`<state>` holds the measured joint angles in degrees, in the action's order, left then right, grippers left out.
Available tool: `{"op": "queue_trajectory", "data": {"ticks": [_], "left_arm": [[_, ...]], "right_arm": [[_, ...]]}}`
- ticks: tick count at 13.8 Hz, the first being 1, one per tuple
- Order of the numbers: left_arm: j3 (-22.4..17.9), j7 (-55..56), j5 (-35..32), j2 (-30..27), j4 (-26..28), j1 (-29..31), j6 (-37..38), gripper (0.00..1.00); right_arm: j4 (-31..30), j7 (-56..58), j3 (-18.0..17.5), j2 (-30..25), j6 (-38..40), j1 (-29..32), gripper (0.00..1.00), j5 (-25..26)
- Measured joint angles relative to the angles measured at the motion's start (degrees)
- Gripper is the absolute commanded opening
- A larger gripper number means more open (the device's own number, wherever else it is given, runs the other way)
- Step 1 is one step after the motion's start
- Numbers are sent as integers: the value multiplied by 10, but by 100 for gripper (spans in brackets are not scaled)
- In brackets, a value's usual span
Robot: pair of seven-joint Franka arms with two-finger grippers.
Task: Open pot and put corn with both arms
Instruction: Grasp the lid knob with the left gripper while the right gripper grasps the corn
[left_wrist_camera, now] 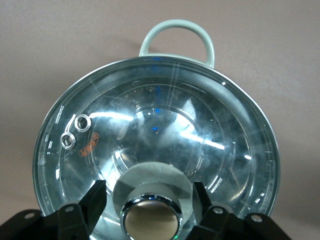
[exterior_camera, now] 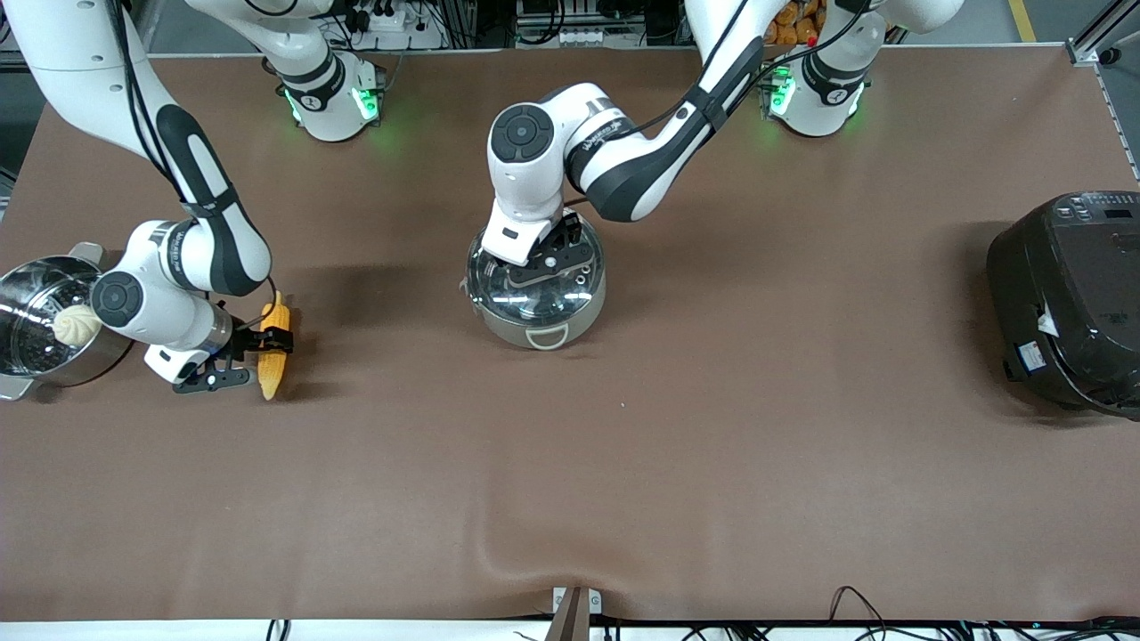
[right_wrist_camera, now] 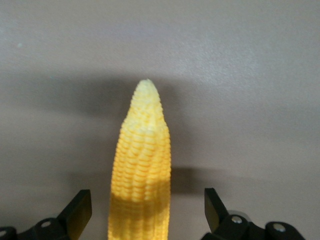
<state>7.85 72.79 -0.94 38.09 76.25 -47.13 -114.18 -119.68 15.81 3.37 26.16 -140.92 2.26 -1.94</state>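
The steel pot point(exterior_camera: 537, 322) stands mid-table with its glass lid point(exterior_camera: 574, 294) on. My left gripper point(exterior_camera: 543, 267) is over the lid. In the left wrist view its open fingers point(left_wrist_camera: 95, 200) stand on either side of the chrome-rimmed knob point(left_wrist_camera: 151, 216), with gaps on both sides of the knob. The lid point(left_wrist_camera: 160, 125) fills that view. The corn point(exterior_camera: 274, 349) lies on the table toward the right arm's end. My right gripper point(exterior_camera: 258, 358) is down over it and open. Its fingers point(right_wrist_camera: 80, 207) straddle the corn point(right_wrist_camera: 141, 165) without touching it.
A steel steamer pot point(exterior_camera: 27, 307) with a white bun point(exterior_camera: 77, 325) stands beside the right gripper, at the table's edge. A large black rice cooker point(exterior_camera: 1069, 303) sits at the left arm's end. The pot's loop handle point(left_wrist_camera: 176, 36) points toward the front camera.
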Motion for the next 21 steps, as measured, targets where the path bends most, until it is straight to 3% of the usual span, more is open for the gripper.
{"op": "queue_trajectory", "data": {"ticks": [2, 3, 6, 8, 12, 15, 21], "left_arm": [[0, 1, 0, 0, -1, -4, 1, 74], [0, 8, 0, 0, -2, -6, 1, 73], [0, 36, 0, 0, -4, -13, 2, 70], [0, 39, 0, 0, -4, -17, 3, 67], [-4, 39, 0, 0, -4, -17, 3, 68], [-6, 39, 0, 0, -4, -17, 4, 67], [-7, 39, -1, 0, -4, -17, 8, 28]], "right_arm": [[-2, 3, 1, 4, 0, 1, 100, 0], [-2, 3, 1, 7, 0, 1, 91, 0], [-3, 2, 0, 15, 1, 1, 48, -1], [-3, 2, 0, 16, 4, 1, 26, -1], [2, 2, -2, 14, 20, 1, 25, -2], [34, 1, -10, 2, 86, 1, 27, -19], [131, -2, -11, -39, 246, 1, 28, -28]]}}
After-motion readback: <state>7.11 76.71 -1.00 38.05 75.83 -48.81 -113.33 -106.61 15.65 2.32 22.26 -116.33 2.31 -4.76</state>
